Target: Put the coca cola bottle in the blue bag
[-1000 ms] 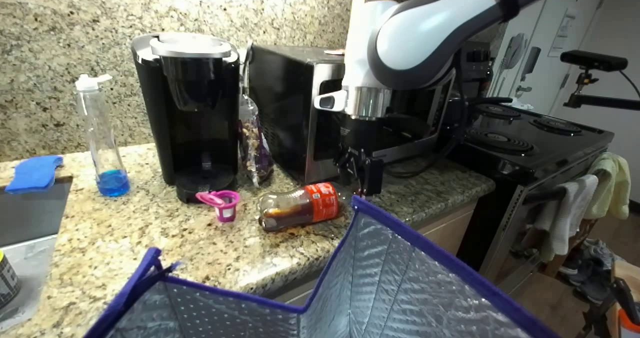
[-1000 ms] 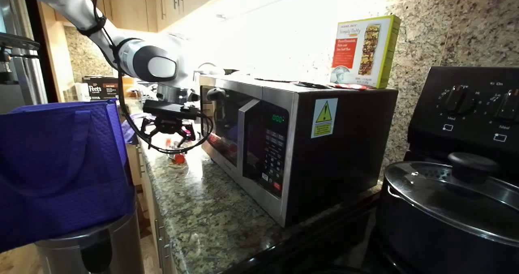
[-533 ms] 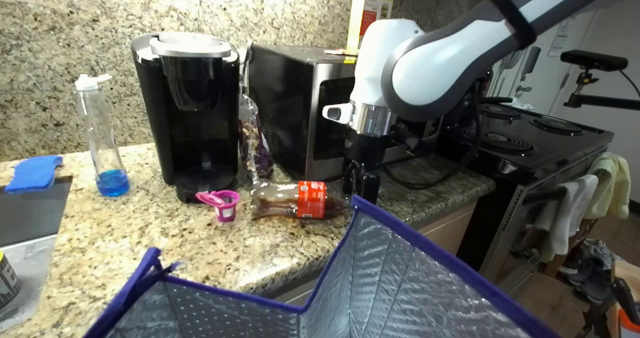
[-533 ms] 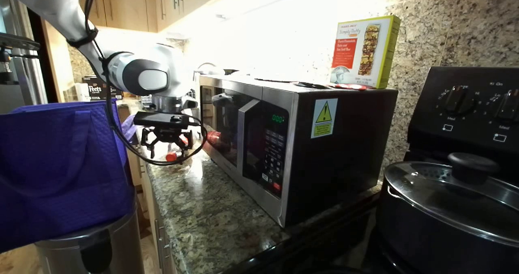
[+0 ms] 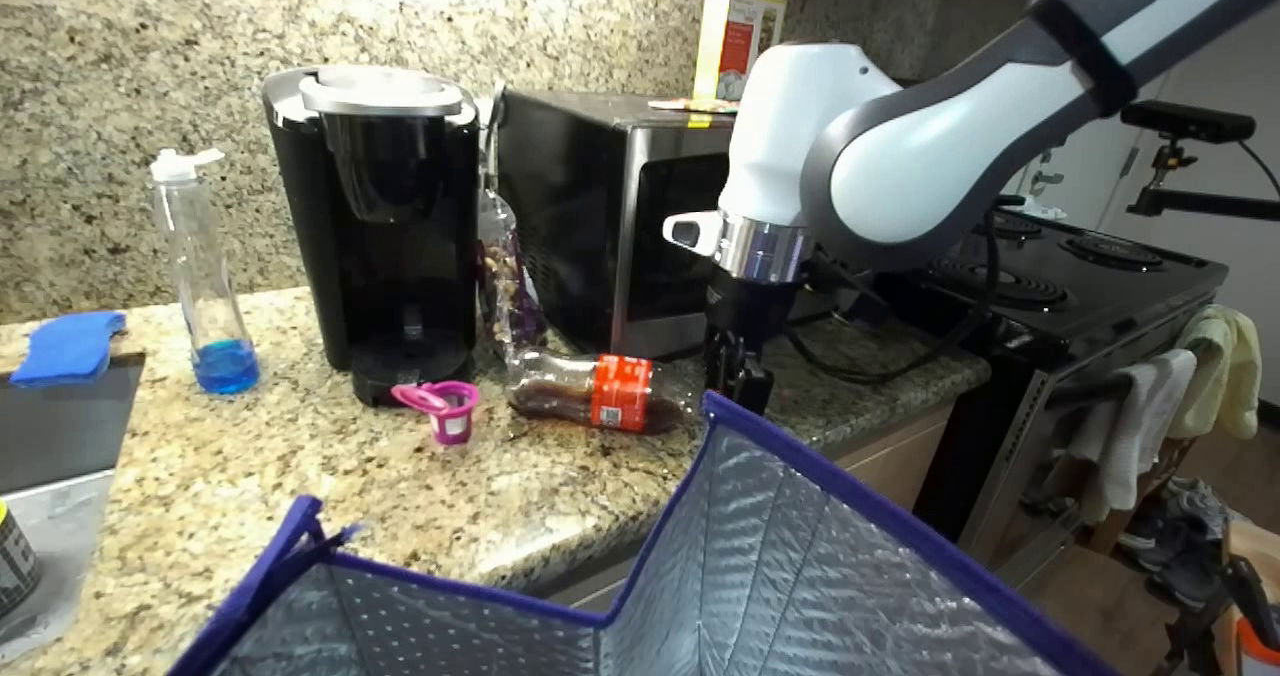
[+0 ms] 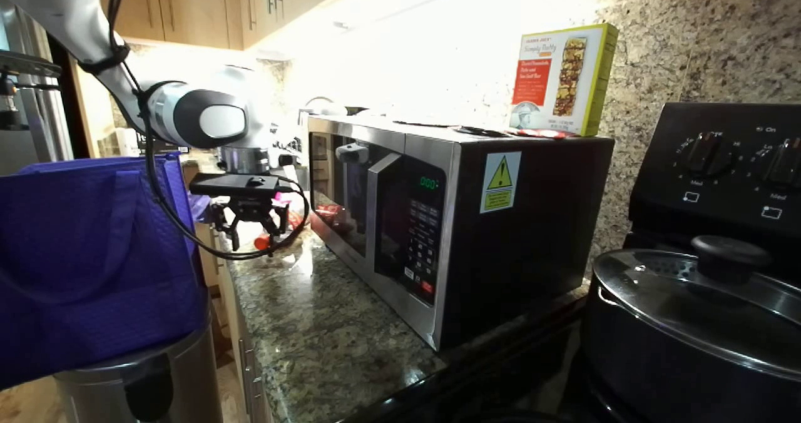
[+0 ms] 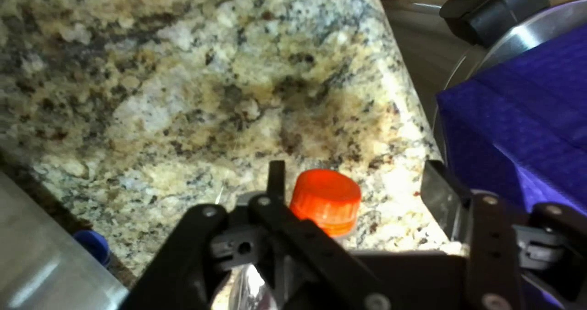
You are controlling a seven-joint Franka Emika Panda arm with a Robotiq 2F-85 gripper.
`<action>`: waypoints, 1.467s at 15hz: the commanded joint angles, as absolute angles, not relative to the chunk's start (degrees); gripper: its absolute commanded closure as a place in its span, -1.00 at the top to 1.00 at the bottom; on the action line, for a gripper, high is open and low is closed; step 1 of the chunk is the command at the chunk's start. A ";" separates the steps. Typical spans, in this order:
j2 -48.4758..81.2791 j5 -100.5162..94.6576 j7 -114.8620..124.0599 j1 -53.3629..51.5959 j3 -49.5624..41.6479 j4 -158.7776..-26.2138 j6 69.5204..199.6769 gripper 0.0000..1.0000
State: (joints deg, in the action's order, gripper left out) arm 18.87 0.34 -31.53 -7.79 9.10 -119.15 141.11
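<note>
The coca cola bottle (image 5: 620, 393) lies on its side on the counter, its neck end toward my gripper (image 5: 738, 381). Its cap is hidden in that exterior view. The red cap (image 6: 261, 241) shows beside a finger of the gripper (image 6: 253, 241) in an exterior view. In the wrist view the gripper (image 7: 360, 179) is open, with the red cap of the bottle (image 7: 328, 197) between its fingers, nearer the left one. The blue bag (image 5: 780, 536) stands open in front of the counter, silvery lining showing. Its outside shows in an exterior view (image 6: 94, 254) and the wrist view (image 7: 527, 108).
A black microwave (image 5: 570, 226) and coffee maker (image 5: 400, 226) stand behind the bottle. A pink cup (image 5: 452, 416) and a clear bottle with blue liquid (image 5: 225, 361) are on the counter. The bag rests on a metal bin (image 6: 147, 379). A stove with a pot (image 6: 688, 335) is beyond the microwave.
The bottle has turned on the counter, its base end shifting toward the microwave. My gripper has moved lower and rightward in the view over the counter, toward the bag in the opposite view.
</note>
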 commanded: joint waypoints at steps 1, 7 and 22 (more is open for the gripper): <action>16.68 -1.78 -29.32 -7.35 10.34 -120.61 141.09 -0.07; 16.51 -2.13 -30.07 -7.16 11.05 -120.06 140.76 -0.71; -11.16 1.53 -20.59 -11.94 11.16 -134.43 127.62 -0.27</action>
State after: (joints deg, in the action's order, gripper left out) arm -11.32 1.78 -20.75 -10.99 12.11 -134.55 127.69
